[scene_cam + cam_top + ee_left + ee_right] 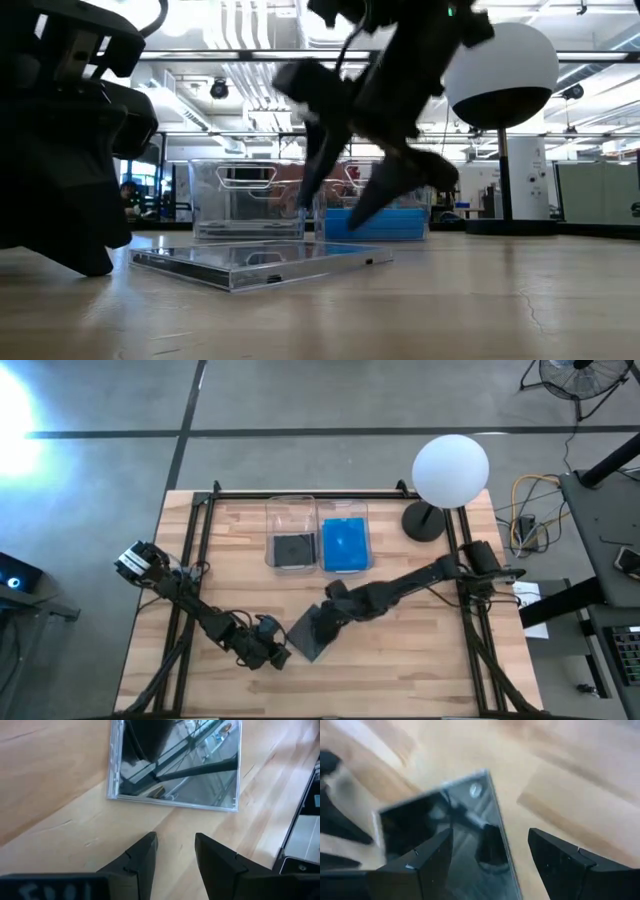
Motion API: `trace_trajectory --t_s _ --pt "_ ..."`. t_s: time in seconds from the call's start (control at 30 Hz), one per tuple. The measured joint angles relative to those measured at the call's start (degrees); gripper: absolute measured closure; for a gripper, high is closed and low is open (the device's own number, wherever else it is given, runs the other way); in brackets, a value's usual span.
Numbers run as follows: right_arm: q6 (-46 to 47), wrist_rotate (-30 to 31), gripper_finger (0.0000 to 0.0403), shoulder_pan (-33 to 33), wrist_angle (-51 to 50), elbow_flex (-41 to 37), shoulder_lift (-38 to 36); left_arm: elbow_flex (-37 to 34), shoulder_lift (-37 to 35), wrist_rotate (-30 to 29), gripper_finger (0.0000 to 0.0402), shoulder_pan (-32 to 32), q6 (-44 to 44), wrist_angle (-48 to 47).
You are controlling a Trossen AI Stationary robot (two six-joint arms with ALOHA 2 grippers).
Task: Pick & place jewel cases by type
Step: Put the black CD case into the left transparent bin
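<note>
One dark jewel case with clear edges (313, 640) lies flat on the wooden table near its near edge, also seen in the low view (250, 262). My right gripper (345, 205) hangs open just above it, with the case (445, 830) showing below and between its fingers. My left gripper (175, 855) sits low on the table just left of the case (175, 765), open by a narrow gap and pointing at the case's edge without touching it. Another dark case (292, 547) lies in the left clear bin and blue cases (345, 545) in the right one.
Two clear bins (318, 510) stand side by side at the table's far middle. A lamp with a white globe (450, 470) stands on its black base (424, 520) at the far right. Black frame rails (200, 530) run along the table's left, right and far sides.
</note>
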Motion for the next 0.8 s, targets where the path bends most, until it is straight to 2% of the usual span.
trace_trajectory --t_s 0.13,0.33,0.53,0.63,0.8 --pt "0.81 -2.67 0.0150 -1.87 2.75 -3.32 0.37 0.00 0.02 -0.06 0.0278 -0.06 -1.86 0.15" --pt "-0.05 -7.81 0.0150 -2.68 13.45 -9.46 0.13 0.00 0.09 -1.46 0.0278 0.02 -2.66 0.43" --pt "-0.02 -18.09 0.0151 -2.83 25.29 -13.45 0.34 0.00 0.11 -2.35 0.0278 0.58 -3.19 0.47" --pt "-1.53 -22.43 0.0152 -2.79 28.13 -13.84 0.54 0.04 0.11 -2.34 0.0278 1.14 -3.22 0.49" --pt "-4.23 -25.18 0.0152 -3.17 27.38 -12.69 0.68 0.04 0.11 -2.14 0.0278 1.80 -3.80 0.45"
